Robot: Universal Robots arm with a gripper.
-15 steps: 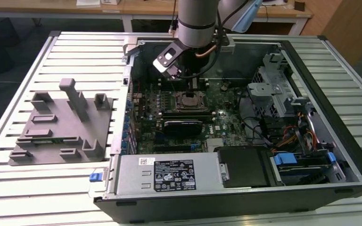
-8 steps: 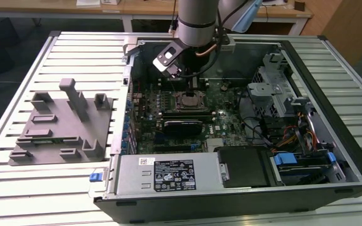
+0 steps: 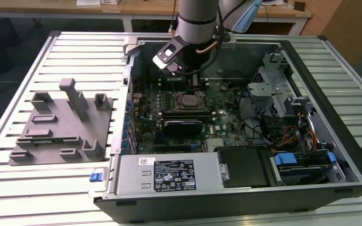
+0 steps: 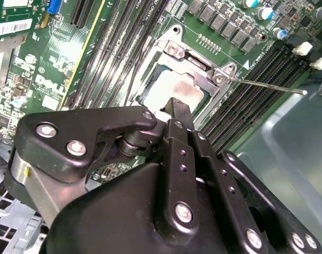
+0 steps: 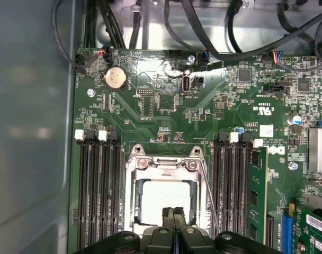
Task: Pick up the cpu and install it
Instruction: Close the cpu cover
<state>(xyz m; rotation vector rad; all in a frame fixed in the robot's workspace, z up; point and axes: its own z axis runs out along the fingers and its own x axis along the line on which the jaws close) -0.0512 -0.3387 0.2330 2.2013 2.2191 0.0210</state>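
end effector (image 5: 174, 211): nearest the lens in both wrist views; its two black fingers are pressed together with no gap, and nothing is clamped between them; the tips hang right at one edge of the cpu, and whether they touch it cannot be told.
cpu (image 5: 163, 198): lies flat inside the socket frame, silvery-white top facing up, with pale smudges on it in the second wrist view.
socket frame (image 5: 164, 164): metal bracket with screws, set around the cpu on the motherboard.
lever (image 4: 267, 85): thin metal rod, standing free of the socket frame and slanting away from it over the memory slots.
memory slots (image 5: 97, 196): long black rows on both sides of the socket frame.
motherboard (image 5: 203, 116): green, lying flat on the floor of the case.
coin cell (image 5: 115, 78): round and silver, on the motherboard, well apart from the cpu.
arm (image 3: 197, 16): comes down from the far side into the case, with the end effector over the socket frame.
case (image 3: 350, 155): black, open side up, lying on the bench.
power supply (image 3: 168, 174): silver box with a label, along the near edge of the case.
fixture (image 3: 61, 127): grey block with upright posts, on the bench at the exterior view's left of the case, well apart from the end effector.
bench (image 3: 17, 188): slatted metal top, carrying the case and the fixture.
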